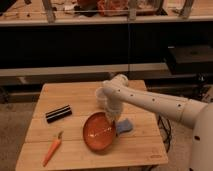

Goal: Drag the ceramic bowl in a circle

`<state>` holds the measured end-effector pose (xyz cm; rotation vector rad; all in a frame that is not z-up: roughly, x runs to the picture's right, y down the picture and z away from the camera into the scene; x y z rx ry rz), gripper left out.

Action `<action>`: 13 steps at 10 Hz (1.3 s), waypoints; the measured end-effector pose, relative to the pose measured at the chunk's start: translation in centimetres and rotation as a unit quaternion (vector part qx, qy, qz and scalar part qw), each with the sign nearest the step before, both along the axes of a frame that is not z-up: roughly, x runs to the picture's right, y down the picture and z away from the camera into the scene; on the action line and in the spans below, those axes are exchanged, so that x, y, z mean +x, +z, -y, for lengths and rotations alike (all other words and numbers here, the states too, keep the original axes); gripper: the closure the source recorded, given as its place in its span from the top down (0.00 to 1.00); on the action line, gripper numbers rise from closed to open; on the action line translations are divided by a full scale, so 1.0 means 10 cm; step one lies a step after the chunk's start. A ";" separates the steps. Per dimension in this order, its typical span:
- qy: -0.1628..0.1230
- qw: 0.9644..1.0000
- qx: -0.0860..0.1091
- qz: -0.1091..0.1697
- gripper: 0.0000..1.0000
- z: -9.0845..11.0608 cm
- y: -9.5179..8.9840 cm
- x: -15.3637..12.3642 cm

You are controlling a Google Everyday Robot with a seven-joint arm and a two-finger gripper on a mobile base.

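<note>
The ceramic bowl (98,132) is a wide, glossy orange-brown dish on the front middle of the wooden table (75,95). It looks slightly tipped, with its right rim raised. My white arm reaches in from the right and bends down. My gripper (114,120) is at the bowl's upper right rim, touching it or very close to it.
A small white cup (101,96) stands just behind the bowl, next to my arm. A blue object (125,126) lies against the bowl's right side. A black oblong item (58,113) lies at the left and a carrot (51,149) at the front left. Dark shelving stands behind the table.
</note>
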<state>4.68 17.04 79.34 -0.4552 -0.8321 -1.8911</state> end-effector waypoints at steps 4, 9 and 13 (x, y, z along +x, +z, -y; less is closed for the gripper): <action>-0.024 0.999 0.000 0.035 0.00 -0.18 -0.09 -0.21; -0.076 0.991 0.003 0.107 0.00 -0.48 -0.28 -0.95; -0.063 0.993 -0.005 0.096 0.00 -0.35 -0.06 -1.28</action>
